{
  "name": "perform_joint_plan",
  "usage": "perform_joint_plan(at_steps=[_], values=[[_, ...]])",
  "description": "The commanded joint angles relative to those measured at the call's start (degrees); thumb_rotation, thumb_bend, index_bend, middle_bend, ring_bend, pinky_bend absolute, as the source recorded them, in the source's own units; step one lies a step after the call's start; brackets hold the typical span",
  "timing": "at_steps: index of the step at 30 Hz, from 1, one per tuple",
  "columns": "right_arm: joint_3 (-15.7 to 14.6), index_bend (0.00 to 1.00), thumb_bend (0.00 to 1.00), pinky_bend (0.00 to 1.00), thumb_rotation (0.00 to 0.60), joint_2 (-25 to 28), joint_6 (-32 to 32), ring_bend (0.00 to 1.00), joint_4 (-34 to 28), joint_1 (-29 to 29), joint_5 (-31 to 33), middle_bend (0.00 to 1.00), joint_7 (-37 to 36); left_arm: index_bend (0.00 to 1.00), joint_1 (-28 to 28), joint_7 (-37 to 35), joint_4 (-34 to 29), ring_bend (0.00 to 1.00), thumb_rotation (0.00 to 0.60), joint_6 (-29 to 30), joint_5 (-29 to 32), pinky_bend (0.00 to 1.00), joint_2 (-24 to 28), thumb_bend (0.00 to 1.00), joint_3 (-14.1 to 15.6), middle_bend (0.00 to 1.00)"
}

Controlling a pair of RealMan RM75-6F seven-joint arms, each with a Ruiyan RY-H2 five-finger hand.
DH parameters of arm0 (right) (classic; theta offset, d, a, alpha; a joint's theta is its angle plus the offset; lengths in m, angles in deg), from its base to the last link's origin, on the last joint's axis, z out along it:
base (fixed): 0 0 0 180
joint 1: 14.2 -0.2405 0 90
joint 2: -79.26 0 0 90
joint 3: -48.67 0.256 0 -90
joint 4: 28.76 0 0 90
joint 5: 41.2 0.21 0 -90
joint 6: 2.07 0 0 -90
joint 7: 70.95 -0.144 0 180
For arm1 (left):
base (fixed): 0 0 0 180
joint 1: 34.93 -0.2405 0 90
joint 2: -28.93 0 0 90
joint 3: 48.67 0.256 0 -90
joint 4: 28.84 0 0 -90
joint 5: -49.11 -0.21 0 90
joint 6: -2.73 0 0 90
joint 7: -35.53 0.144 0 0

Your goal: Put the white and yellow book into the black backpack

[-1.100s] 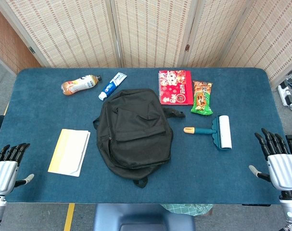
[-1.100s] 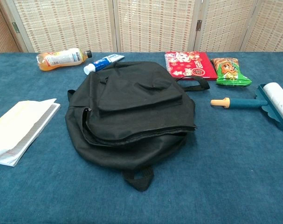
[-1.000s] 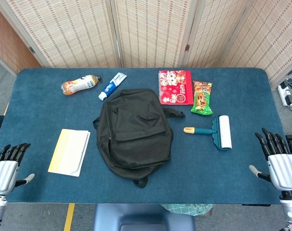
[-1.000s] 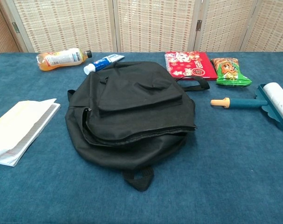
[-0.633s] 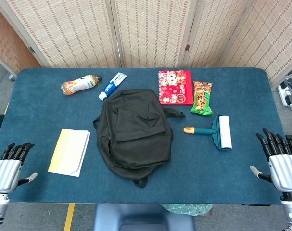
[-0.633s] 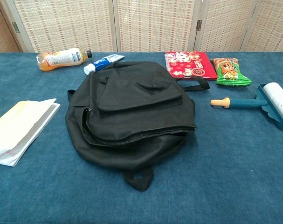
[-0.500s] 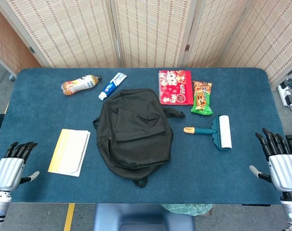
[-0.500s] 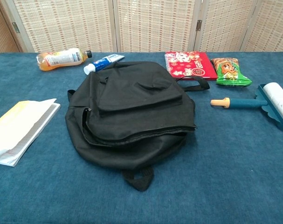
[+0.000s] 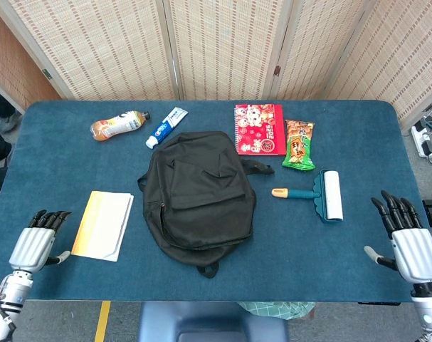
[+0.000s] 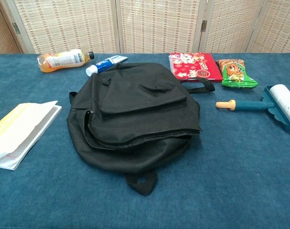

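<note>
A staged indoor test area (more lab than home) is showing here: woven folding screens (image 9: 230,46) are closing off the back, and a blue cloth-covered table (image 9: 73,164) is standing over yellow floor tape (image 9: 102,320).

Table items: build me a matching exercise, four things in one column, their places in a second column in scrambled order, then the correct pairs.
Things:
1. white and yellow book
2. black backpack
3. lint roller
4. orange drink bottle

Places:
A. far left part of the table, beside the toothpaste tube
B. middle of the table
C. near the left hand, left of the backpack
D. right of the backpack, in front of the snack packet

Pairs: 1-C, 2-B, 3-D, 4-A
</note>
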Motion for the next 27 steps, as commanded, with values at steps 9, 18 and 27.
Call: perform_joint_plan(at_steps=[9,18,27], values=[[-0.37,0.0,0.13,0.06,0.6,-0.25,-0.33,0.06,-0.45,-0.38,-0.74,0.02,0.02,0.18,3.14,3.36,6.56,0.19,0.6,-4.85,3.02,0.14,-5.17,0.2,-0.41,0.2],[-0.57,0.0,0.13,0.06,0.6,-0.2,-0.11,0.06,-0.76,0.02,-0.39,0.02,0.0,0.18,4.05,4.73,10.27,0.19,0.6,-7.19,5.03,0.14,-7.09,0.2,-0.34,0.2],[-0.63,0.0,0.13,0.06,0.6,-0.19,-0.29,0.06,-1.15,-0.14,-0.57,0.02,-0.08,0.18,4.61,3.94,9.18,0.19,0.6,-7.23,4.11,0.14,-7.35,0.2,0.36,0.2]])
